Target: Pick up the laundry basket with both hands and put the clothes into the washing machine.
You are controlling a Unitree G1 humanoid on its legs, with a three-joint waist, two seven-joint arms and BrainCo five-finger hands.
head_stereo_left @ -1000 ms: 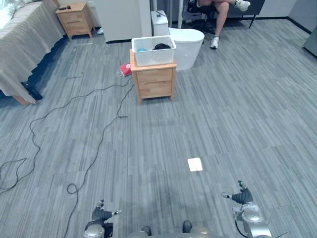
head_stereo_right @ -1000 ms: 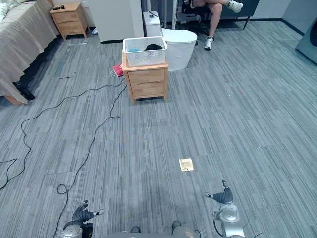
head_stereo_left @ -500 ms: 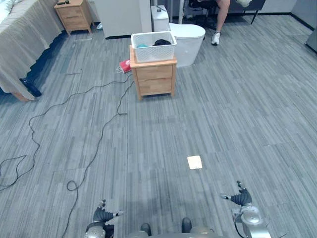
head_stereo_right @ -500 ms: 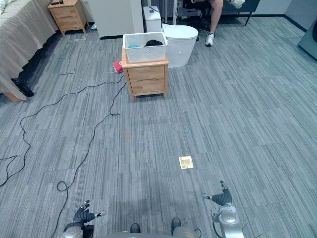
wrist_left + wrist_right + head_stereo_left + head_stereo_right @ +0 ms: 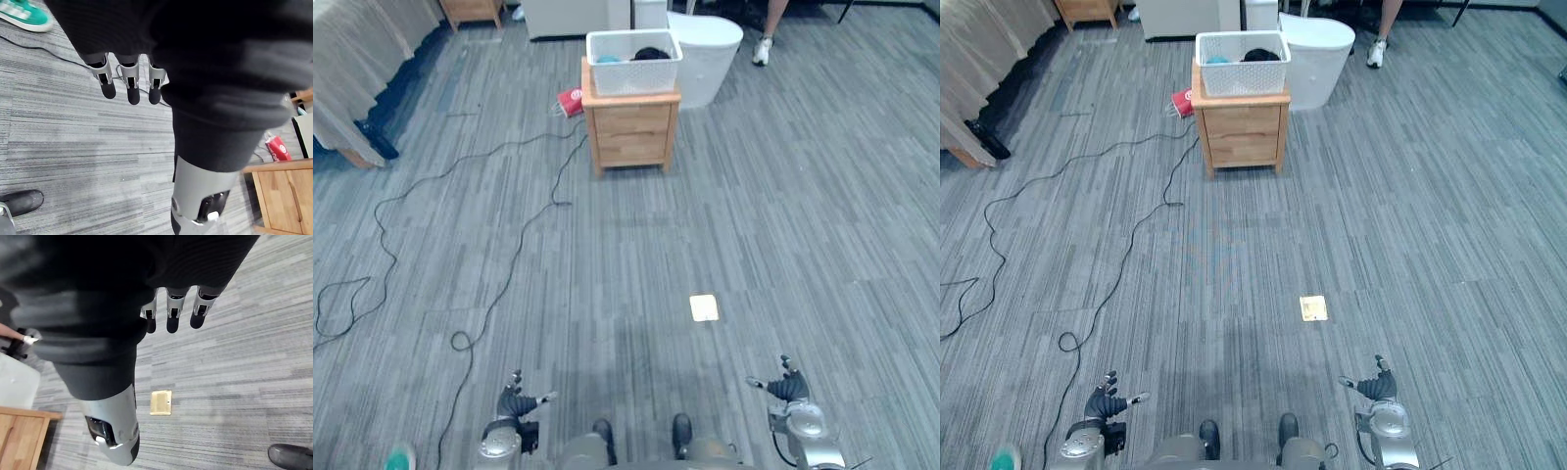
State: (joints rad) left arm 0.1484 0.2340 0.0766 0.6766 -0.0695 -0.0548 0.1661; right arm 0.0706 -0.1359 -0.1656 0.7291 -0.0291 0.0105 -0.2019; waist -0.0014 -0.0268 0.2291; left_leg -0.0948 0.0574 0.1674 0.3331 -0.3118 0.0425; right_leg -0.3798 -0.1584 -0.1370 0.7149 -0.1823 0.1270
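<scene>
A white laundry basket with dark and teal clothes inside stands on a small wooden nightstand far ahead across the floor. Just behind it is a white rounded toilet. My left hand hangs low at the bottom left, fingers relaxed and holding nothing, as its fingers also show in the left wrist view. My right hand hangs low at the bottom right, equally empty, its fingers straight. Both hands are far from the basket.
A black cable snakes across the grey floor on the left. A brass floor plate lies ahead of my right hand. A bed stands at the far left, a red packet beside the nightstand. A person's green shoe shows at bottom left.
The camera has moved forward and tipped down, so the nightstand and basket sit nearer. Both hands still hang at my sides. A green shoe has come in at bottom left.
</scene>
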